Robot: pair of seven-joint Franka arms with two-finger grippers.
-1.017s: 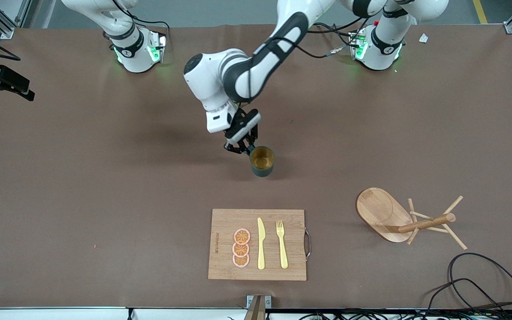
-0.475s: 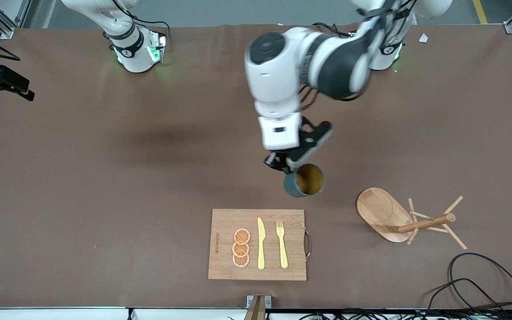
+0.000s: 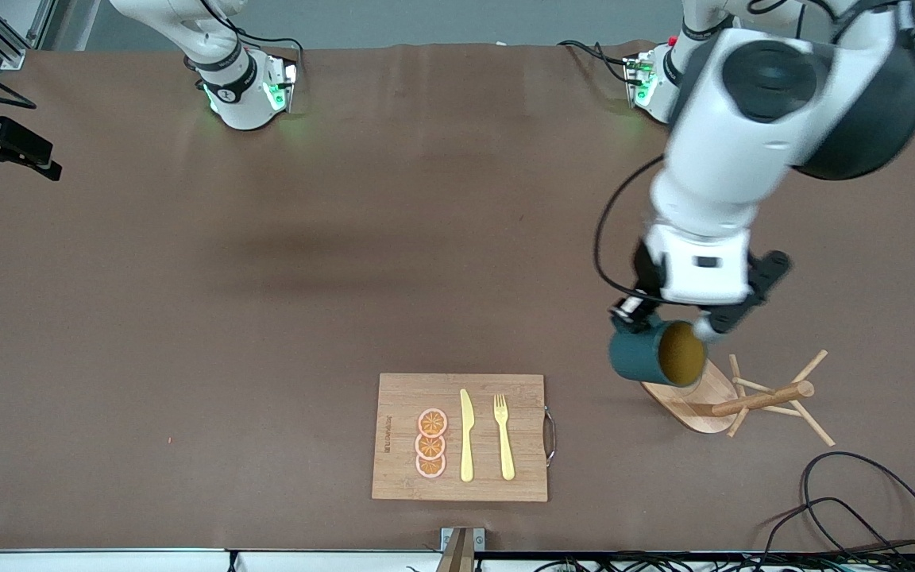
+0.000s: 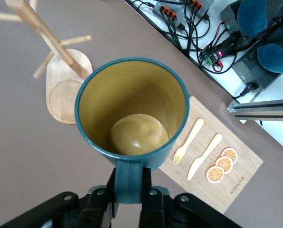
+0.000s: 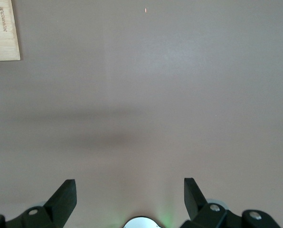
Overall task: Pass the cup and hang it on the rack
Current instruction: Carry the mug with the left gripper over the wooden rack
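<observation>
Cup: the teal mug (image 3: 648,357) hung in the air over the oval base of the rack, tipped on its side, its mustard-yellow mouth turned toward the rack's post.
Grip: the left gripper (image 4: 128,190) had its fingers (image 4: 153,199) pinched on the mug's loop handle (image 4: 128,183), seen plainly in the left wrist view.
Rack: the wooden mug tree (image 3: 731,395) stood on the surface toward the left arm's end, its thin pegs (image 3: 811,365) angled out from the central post.
Step in hand: judged as carrying the mug to a peg; the hang itself was not yet done.
Doing it well: the handle's loop would need lining up with one peg tip; a slow approach along the peg's own slant seemed wise, with the fingers kept from blocking the loop.
Risk: a knock on the light rack could shift or tip it.
Right gripper (image 5: 129,199): waited with fingers spread over bare surface.
Nearby: a bamboo cutting board (image 3: 460,437) with knife, fork and orange slices lay well apart.
</observation>
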